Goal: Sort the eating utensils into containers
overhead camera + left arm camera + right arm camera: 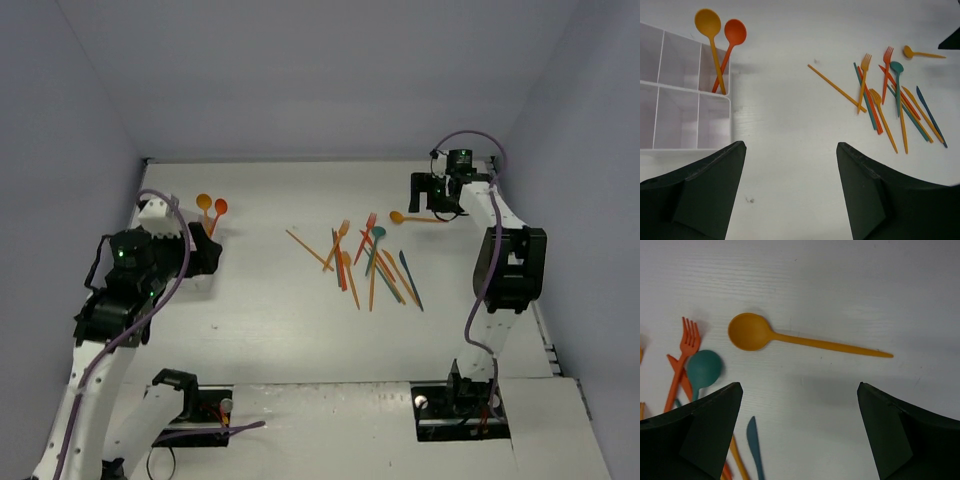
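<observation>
Right wrist view shows you the right jaws spread wide and empty above a lone orange spoon (749, 331) lying flat on the matte white tabletop (840, 280), probably lined up for a pick. Your left jaws also stand apart, empty, near the translucent compartment box (731, 120) at upper left, where two smooth spoons (708, 22) lean upright. The slim plastic utensils (896, 66) lie heaped at upper right.

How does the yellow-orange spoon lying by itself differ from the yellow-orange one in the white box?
The lone spoon lies flat on the table; the boxed spoon stands handle-down in the white box. The lone spoon lies alone; the boxed spoon shares a compartment with a red-orange spoon. Both are yellow-orange with round bowls.
</observation>
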You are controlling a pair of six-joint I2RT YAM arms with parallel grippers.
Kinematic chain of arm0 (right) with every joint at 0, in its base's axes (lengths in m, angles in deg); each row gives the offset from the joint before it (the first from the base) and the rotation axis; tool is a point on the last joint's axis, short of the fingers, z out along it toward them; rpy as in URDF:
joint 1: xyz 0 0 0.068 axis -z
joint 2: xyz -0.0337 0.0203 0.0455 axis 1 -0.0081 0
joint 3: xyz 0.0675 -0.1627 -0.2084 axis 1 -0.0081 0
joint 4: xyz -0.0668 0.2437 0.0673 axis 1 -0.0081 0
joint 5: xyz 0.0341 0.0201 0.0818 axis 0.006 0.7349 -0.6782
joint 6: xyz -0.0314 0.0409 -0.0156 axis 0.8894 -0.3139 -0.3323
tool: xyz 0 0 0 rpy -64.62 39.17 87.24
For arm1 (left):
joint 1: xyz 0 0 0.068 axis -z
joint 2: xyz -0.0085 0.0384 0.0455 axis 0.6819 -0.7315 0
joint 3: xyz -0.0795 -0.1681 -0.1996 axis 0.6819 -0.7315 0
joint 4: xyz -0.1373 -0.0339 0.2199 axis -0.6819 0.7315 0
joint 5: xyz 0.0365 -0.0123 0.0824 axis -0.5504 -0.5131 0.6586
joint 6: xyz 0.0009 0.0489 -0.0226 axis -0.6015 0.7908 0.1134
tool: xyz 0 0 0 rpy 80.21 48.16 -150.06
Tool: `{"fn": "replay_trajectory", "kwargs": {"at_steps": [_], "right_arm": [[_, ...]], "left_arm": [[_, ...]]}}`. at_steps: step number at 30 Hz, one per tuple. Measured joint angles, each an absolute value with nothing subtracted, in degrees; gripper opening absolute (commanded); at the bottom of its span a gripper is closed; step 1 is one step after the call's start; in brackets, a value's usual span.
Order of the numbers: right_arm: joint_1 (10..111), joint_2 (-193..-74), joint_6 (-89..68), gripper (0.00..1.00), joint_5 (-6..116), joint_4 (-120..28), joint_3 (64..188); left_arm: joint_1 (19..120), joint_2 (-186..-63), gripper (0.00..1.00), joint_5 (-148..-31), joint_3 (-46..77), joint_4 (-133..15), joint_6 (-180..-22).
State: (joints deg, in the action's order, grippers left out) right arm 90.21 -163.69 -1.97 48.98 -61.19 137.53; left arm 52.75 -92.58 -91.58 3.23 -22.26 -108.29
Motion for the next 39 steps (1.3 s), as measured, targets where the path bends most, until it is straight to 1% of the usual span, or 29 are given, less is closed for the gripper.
{"fn": "replay_trajectory", "kwargs": {"at_steps": [6,12,17,22,25,29,31,34,36,39], "right_arm": [[92.28,-170.52,5.34,1.00,45.76,-61.07,141.44],[92.30,-175.47,10.01,1.00,44.55,-60.87,145.03],[92.30,-178.27,11.74,1.00,43.35,-60.75,145.33],[92.21,-177.59,12.74,0.98,42.39,-58.78,143.32],[92.11,-175.40,12.86,0.92,42.26,-57.33,139.59],[91.51,-172.49,12.33,0.80,44.06,-57.20,135.38],[90.69,-171.55,11.79,0.69,46.03,-57.17,133.98],[88.81,-170.43,10.45,0.56,49.23,-57.15,132.30],[87.48,-169.80,9.35,0.53,50.74,-57.18,131.37],[85.45,-168.78,7.39,0.52,52.66,-57.17,129.97]], "left_arm": [[54.81,-88.13,0.71,-91.85,2.17,-17.44,-109.11],[55.67,-90.17,0.71,-92.03,0.94,-15.63,-109.50],[56.14,-92.07,0.71,-92.06,0.92,-15.49,-109.52],[56.16,-92.28,0.71,-92.01,0.92,-15.50,-109.50],[56.16,-92.26,0.71,-92.01,0.92,-15.50,-109.48],[56.16,-92.17,0.71,-92.03,0.92,-15.49,-109.48],[56.16,-92.03,0.71,-92.05,0.92,-15.50,-109.49],[56.18,-91.43,0.71,-92.21,0.92,-15.46,-109.53],[56.18,-90.69,0.71,-92.52,0.85,-15.46,-109.65],[56.18,-89.22,0.71,-93.04,0.52,-15.48,-110.01]]}}
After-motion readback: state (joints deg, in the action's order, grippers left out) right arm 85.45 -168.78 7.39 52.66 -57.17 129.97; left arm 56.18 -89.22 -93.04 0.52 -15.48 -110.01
